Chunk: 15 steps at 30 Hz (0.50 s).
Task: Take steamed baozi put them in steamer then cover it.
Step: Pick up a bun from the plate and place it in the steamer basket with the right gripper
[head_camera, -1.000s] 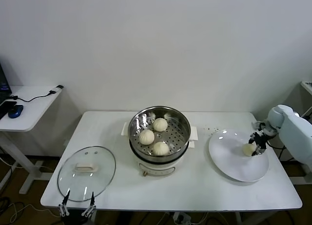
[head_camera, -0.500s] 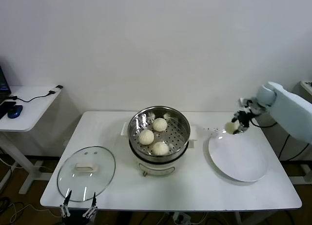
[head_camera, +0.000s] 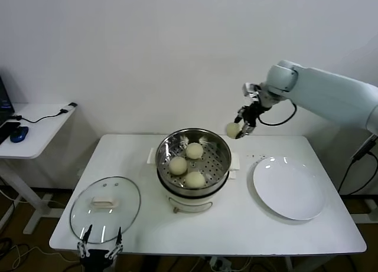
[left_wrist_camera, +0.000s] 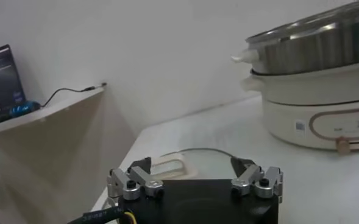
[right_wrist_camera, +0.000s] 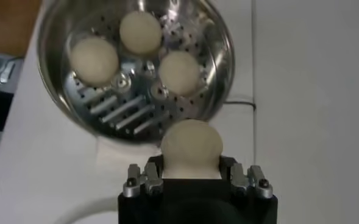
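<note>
The right gripper point(head_camera: 238, 128) hung in the air just past the far right rim of the steamer point(head_camera: 193, 160), clamped on one bun point(head_camera: 233, 129). Three buns point(head_camera: 194, 150) lay inside the steamer. The lid point(head_camera: 105, 209) lay on the table's near left, by the left gripper point(head_camera: 99, 251), whose fingers stood apart. The small label on the cooker base point(left_wrist_camera: 300, 126) was unreadable.
</note>
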Motion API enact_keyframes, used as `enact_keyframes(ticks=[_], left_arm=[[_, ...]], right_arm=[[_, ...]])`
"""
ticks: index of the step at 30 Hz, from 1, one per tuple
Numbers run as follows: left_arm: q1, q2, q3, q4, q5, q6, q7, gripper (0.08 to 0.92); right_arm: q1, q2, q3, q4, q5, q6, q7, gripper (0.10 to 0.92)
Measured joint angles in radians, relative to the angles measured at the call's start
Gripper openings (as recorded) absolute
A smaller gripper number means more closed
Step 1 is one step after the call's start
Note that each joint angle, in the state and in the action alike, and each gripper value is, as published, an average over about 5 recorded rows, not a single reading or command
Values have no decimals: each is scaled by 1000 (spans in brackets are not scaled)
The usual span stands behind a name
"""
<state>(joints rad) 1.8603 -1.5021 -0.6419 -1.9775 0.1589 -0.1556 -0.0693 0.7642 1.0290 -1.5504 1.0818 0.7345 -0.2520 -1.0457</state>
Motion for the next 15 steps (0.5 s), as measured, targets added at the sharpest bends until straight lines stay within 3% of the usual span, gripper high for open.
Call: enact_keyframes(ticks=[15], left_arm=[[4, 21, -1, -18, -10, -8, 1, 823]], right_arm=[[65, 180, -221, 71, 179, -73, 92, 602]])
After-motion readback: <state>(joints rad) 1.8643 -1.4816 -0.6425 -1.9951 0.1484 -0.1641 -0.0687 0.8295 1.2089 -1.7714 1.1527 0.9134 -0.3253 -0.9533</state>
